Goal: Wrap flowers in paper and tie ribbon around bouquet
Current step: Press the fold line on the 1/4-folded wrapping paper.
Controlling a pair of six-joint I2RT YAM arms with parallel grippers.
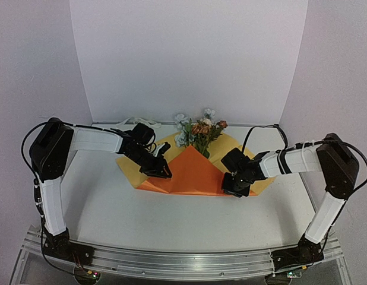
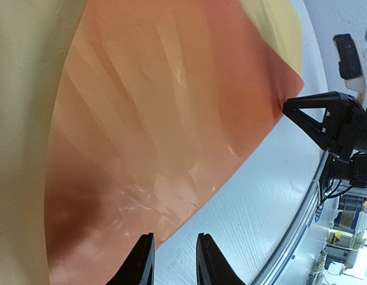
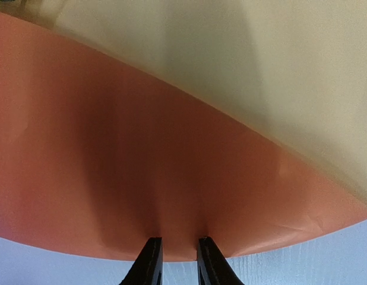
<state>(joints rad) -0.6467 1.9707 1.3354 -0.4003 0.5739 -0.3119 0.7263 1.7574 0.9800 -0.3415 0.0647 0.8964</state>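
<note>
Orange and yellow cover the middle of the white counter (image 1: 112,202). The paper (image 1: 192,172) lies spread there, its yellow face up at both sides, with an orange flap folded into a peak that points at the back wall. Just past that peak the flowers (image 1: 200,132) lie on the far part of the sheet. Their blue, cream and orange-red heads point toward the wall, and their stems run under the flap's tip. A pale looped strip by the wall, behind the left arm (image 1: 94,141), may be the ribbon (image 1: 136,122), though it is too small to be sure. At the flap's near left edge the left jaws sit low and slightly apart, with bare counter showing in the gap. The right arm (image 1: 290,160) reaches in from the other side. The right jaws stand at the flap's near right corner with a narrow gap between them, and the orange edge just reaches their tips.
</note>
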